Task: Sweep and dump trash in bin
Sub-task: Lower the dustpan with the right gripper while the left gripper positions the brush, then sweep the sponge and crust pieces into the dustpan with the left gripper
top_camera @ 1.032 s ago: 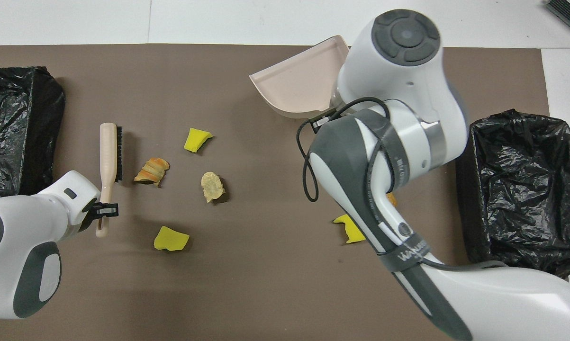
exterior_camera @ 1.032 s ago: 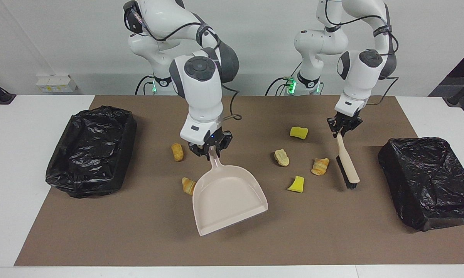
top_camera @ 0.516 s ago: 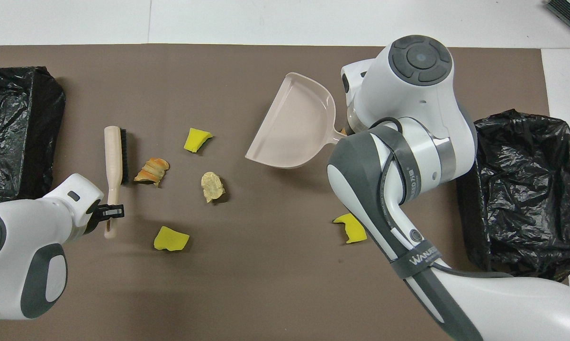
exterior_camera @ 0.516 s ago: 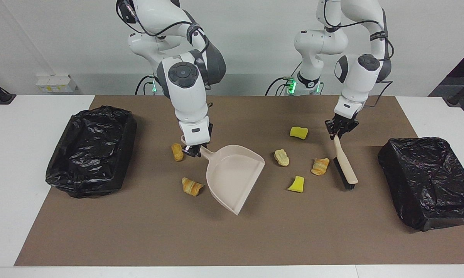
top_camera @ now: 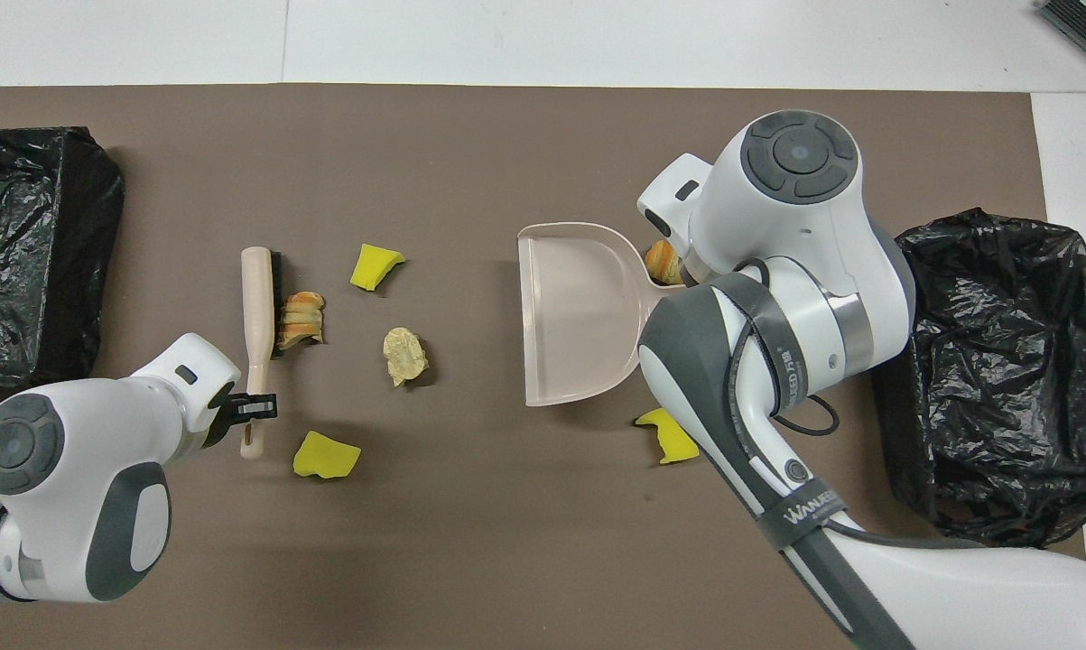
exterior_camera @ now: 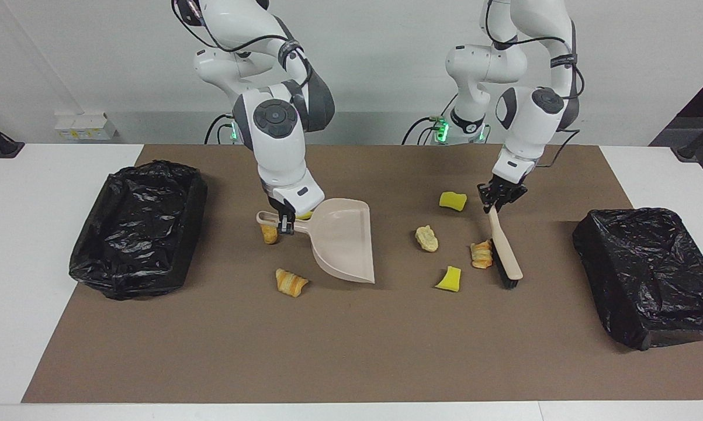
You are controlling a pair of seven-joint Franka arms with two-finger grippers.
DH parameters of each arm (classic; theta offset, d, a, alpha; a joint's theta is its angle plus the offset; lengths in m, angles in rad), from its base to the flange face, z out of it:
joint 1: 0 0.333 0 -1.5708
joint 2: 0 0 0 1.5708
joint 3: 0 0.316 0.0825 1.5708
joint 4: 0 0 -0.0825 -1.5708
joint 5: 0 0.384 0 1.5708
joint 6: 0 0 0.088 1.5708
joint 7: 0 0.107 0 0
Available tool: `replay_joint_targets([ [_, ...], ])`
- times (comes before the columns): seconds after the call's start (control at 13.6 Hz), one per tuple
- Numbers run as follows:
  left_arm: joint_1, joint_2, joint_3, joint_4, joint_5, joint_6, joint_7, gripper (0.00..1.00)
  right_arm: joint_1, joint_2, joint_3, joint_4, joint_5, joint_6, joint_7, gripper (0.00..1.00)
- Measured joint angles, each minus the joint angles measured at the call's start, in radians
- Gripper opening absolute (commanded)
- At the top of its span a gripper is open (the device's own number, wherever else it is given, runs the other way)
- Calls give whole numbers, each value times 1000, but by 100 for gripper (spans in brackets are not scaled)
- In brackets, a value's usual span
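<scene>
Gripping brush [exterior_camera: 505,250] – left fingers [exterior_camera: 499,199]; right fingers [exterior_camera: 286,224] clamp dustpan [exterior_camera: 344,247] handle.

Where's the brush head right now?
The brush hangs from the left gripper, toward the left arm's end of the mat, bristles against the croissant piece.

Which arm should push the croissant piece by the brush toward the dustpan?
Left. The left gripper holds the brush, bristles against the croissant piece; the right gripper holds the dustpan.
</scene>
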Motion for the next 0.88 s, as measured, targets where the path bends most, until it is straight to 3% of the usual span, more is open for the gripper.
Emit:
replay_joint_targets([
  [0.44,-112,45,-3,28,-4,9,-93,0,1,0,1,-67,-2,65,3,0],
  [0.74,-183,72,-9,45,-28,16,-141,0,0,0,2,-142,-2,184,7,0],
  [0.88,-219,72,-10,51,-47,16,-179,0,7,0,3,-155,-1,191,80,0],
])
